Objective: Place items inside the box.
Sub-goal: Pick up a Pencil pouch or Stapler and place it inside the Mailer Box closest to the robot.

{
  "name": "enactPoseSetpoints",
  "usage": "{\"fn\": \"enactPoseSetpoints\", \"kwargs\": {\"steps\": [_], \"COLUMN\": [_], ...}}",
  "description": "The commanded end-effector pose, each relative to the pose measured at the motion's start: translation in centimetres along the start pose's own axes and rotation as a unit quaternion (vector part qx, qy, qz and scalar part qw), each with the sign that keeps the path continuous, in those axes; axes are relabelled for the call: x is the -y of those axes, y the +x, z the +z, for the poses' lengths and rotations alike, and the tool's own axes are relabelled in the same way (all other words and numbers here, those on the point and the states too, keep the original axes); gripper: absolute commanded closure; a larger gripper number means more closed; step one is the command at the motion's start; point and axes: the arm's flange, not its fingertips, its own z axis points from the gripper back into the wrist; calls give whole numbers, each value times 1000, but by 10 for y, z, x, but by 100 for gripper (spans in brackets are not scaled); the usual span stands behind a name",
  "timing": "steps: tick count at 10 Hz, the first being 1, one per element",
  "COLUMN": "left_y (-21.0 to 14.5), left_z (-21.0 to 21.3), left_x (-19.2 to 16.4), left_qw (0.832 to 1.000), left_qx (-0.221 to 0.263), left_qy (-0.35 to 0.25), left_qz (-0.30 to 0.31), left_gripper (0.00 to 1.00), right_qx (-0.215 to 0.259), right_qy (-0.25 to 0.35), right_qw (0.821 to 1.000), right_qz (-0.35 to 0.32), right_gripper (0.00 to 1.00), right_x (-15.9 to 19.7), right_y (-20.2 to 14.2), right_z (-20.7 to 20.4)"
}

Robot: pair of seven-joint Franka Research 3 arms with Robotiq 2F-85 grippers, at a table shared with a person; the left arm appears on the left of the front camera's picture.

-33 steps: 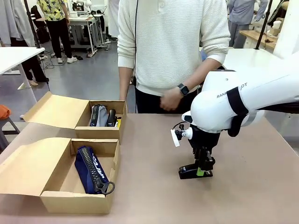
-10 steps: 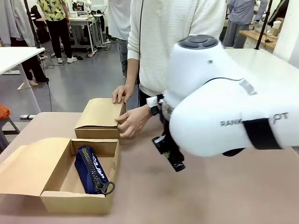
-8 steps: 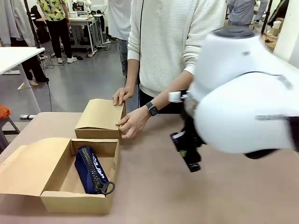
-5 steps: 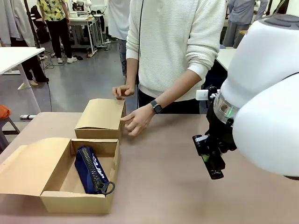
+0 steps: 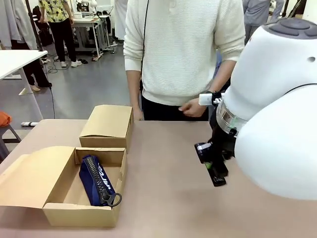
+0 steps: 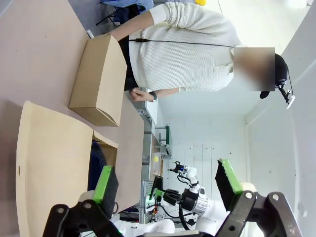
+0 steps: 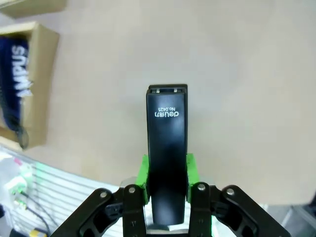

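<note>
Your right pincer (image 7: 167, 171) is closed partway on the black "deli" stapler (image 7: 167, 131), its green pads pressing the two sides around the middle while about half of the body sticks out past the fingertips. The left pincer (image 6: 164, 166) stands wide open with nothing in it.

The stapler hangs over the bare brown table (image 5: 163, 198), well to the right of the open cardboard box (image 5: 81, 214). A navy zip pouch (image 5: 97, 179) already lies slantwise in that box. Just behind the open box sits a closed cardboard box (image 5: 106, 124).

Watch these on the way over:
- With about half of the stapler beyond the pads, a quick swing or stop could let it pivot or slide out before it reaches the open box.
- The near-right wall of the open box stands in the path; come in low and the stapler's free end will likely knock it and shove the box.
- The pouch takes much of the floor, so a release above it may leave the stapler tipped against the wall.
- A person's hand (image 5: 192, 108) is at the table's far edge, beyond and right of the open box; a wide arc could meet it.
</note>
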Motion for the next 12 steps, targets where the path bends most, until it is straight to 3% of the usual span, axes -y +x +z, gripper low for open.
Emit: {"fn": "enactPoseSetpoints", "kwargs": {"steps": [1,5,8,10,12], "left_y": [-1,-1,-1,-1,-1], "left_z": [1,1,1,1,1], "left_x": [0,0,0,0,0], "left_qw": [1000,1000,1000,1000,1000], "left_qx": [0,0,0,0,0], "left_qy": [-8,-8,-8,-8,-8], "left_qz": [-9,-9,-9,-9,-9], "left_gripper": [0,0,0,0,0], "right_qx": [23,5,-44,-66,-71], "right_qy": [36,42,58,75,63], "right_qw": [999,988,969,964,966], "right_qz": [19,148,238,248,240], "right_gripper": [68,68,68,68,68], "right_x": [-64,-183,-254,-275,-274], "right_y": [33,99,117,111,112], "right_z": [-14,-64,-98,-120,-125]}}
